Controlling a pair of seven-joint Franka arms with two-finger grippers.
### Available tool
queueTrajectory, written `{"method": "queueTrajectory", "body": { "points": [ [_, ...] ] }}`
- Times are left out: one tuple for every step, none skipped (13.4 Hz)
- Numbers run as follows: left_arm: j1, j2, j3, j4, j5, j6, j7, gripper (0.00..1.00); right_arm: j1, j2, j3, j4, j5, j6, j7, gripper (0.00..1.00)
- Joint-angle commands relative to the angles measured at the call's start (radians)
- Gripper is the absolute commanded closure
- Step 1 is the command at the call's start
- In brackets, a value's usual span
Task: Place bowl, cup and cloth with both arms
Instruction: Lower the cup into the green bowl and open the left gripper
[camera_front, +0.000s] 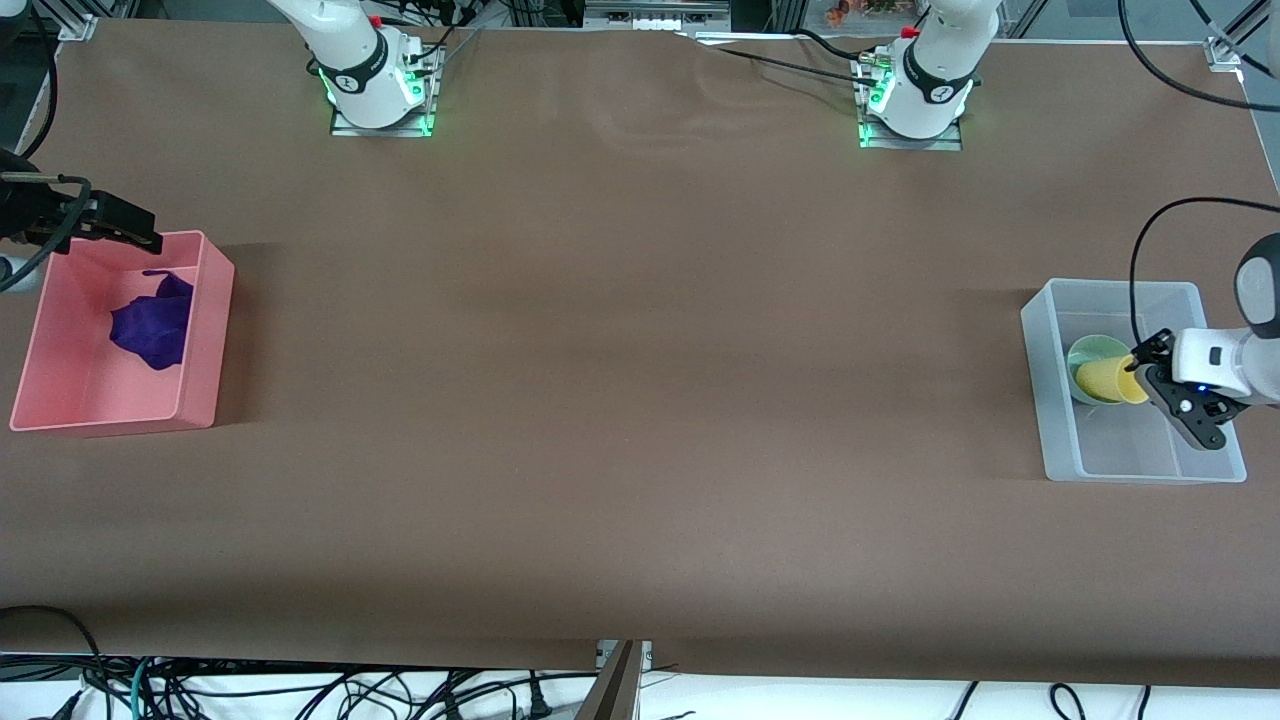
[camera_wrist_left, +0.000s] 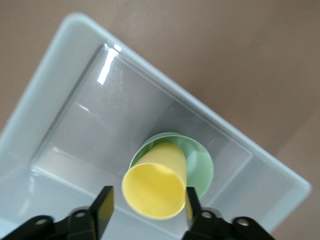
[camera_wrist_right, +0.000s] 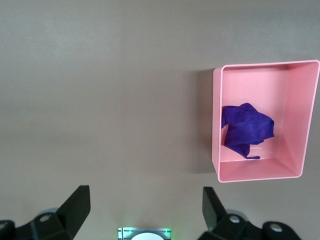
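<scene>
Tilting in the bowl (camera_wrist_left: 199, 167) inside the clear bin (camera_front: 1055, 400) at the left arm's table edge, the cup (camera_wrist_left: 155, 187) sits between the left gripper (camera_wrist_left: 147, 202) fingers — spread, apparently not pinching. Right gripper (camera_wrist_right: 145, 205) waits open — cloth (camera_front: 152, 325) in the pink bin (camera_front: 205, 350).

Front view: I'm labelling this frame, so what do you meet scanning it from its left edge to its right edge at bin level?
Right gripper → pink bin holding the cloth → bare table → clear bin → bowl → cup → left gripper.

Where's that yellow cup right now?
The cup lies tilted in the green bowl inside the clear bin at the left arm's end, between the left end effector's fingers.
</scene>
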Motion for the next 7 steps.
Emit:
{"method": "queueTrajectory", "body": {
  "points": [
    [0.000, -0.114, -0.095, 0.039, -0.012, -0.198, -0.139, 0.00, -0.006, 0.004, 0.006, 0.018, 0.004, -0.016, 0.013, 0.01],
    [-0.002, -0.125, -0.146, 0.074, -0.016, -0.287, -0.245, 0.00, -0.006, 0.005, 0.006, 0.019, 0.004, -0.015, 0.013, 0.01],
    [0.000, -0.126, -0.195, 0.114, -0.019, -0.360, -0.343, 0.00, -0.006, 0.007, 0.006, 0.019, 0.004, -0.013, 0.013, 0.01],
    [0.000, -0.126, -0.229, 0.166, -0.047, -0.428, -0.443, 0.00, -0.006, 0.007, 0.006, 0.019, 0.003, -0.013, 0.013, 0.01],
    [0.000, -0.126, -0.250, 0.209, -0.094, -0.480, -0.545, 0.00, -0.006, 0.007, 0.006, 0.019, 0.003, -0.013, 0.013, 0.01],
    [0.000, -0.135, -0.266, 0.239, -0.142, -0.516, -0.645, 0.00, -0.006, 0.007, 0.006, 0.019, 0.003, -0.013, 0.013, 0.01],
    [-0.002, -0.179, -0.273, 0.238, -0.178, -0.524, -0.728, 0.00, -0.006, 0.007, 0.006, 0.019, 0.003, -0.014, 0.013, 0.01]
  ]
}}
